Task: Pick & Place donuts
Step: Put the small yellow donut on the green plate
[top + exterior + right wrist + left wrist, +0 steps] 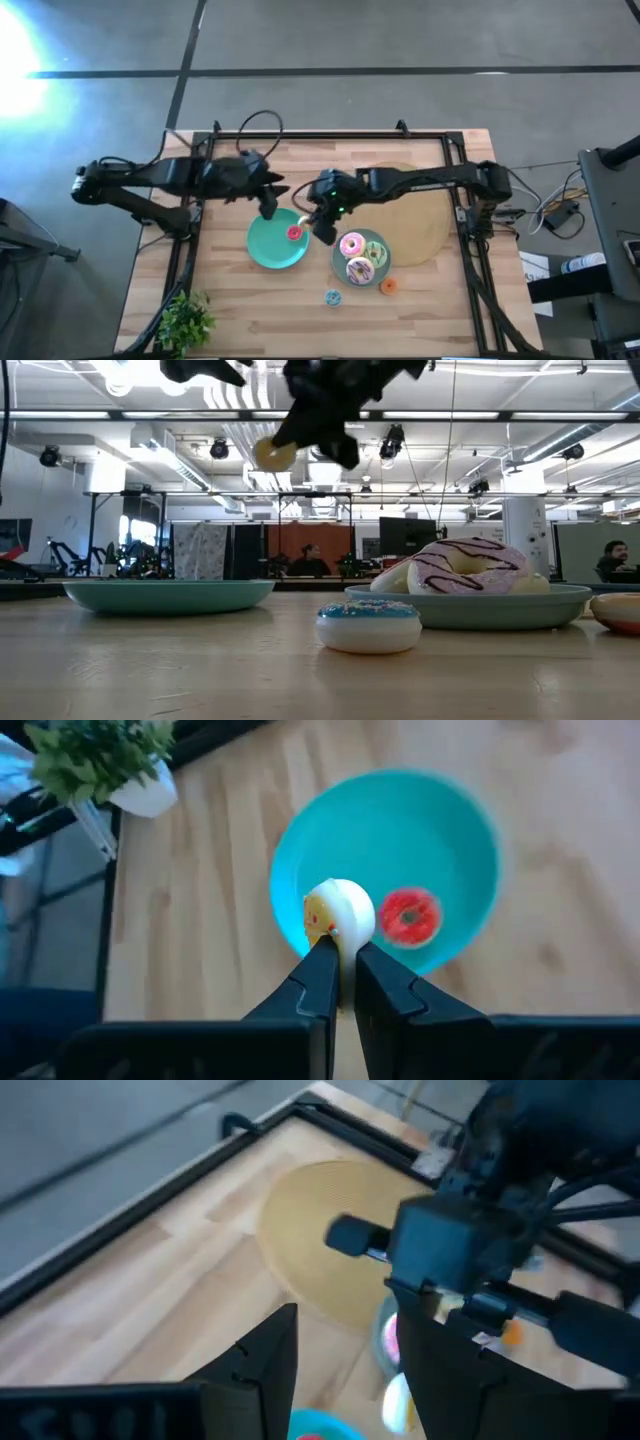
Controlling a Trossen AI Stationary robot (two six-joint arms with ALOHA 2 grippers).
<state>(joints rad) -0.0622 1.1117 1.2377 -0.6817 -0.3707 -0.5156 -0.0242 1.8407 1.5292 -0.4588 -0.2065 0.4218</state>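
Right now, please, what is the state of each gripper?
Left gripper: open, holding nothing, above the teal plate.
Right gripper: closed on a small yellow-white donut, above the same plate.

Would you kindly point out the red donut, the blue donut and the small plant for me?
red donut [409, 916]: right wrist view, on its iced top.
blue donut [368, 611]: low view, on its blue icing.
small plant [186, 320]: high view, on its leaves.

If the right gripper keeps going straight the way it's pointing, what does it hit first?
Probably the teal plate. The right gripper, shut on a yellow donut, points down at the plate, beside the red donut. How high it hangs is unclear.
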